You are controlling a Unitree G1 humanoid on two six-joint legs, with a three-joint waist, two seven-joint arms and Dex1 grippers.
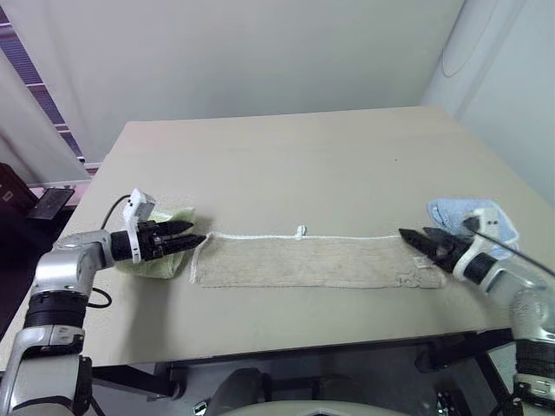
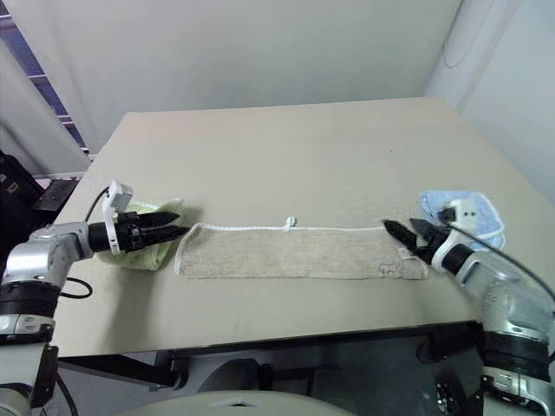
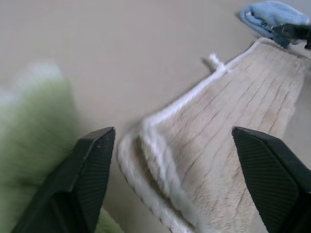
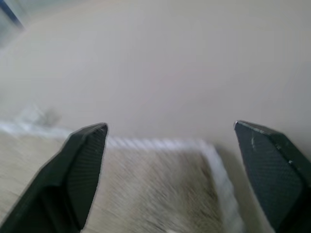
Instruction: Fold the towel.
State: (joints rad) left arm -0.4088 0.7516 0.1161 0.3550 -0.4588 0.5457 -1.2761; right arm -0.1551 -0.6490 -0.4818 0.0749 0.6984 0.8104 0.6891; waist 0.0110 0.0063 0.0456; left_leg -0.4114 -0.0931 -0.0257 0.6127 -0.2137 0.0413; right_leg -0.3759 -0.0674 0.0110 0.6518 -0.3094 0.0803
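Towel (image 1: 316,262) lies flat as a long narrow strip across the near part of the table (image 1: 295,165), corded edge and small loop (image 1: 300,231) at its 12 o'clock side; it looks already folded once lengthwise. Left gripper (image 1: 195,236) sits at the strip's 9 o'clock end, jaws apart, holding nothing, above the green cloth (image 1: 165,260). Right gripper (image 1: 414,239) sits at the 3 o'clock end, jaws apart, empty, with the blue cloth (image 1: 460,212) just behind. Judgement: first fold done; end-to-end folds remain.
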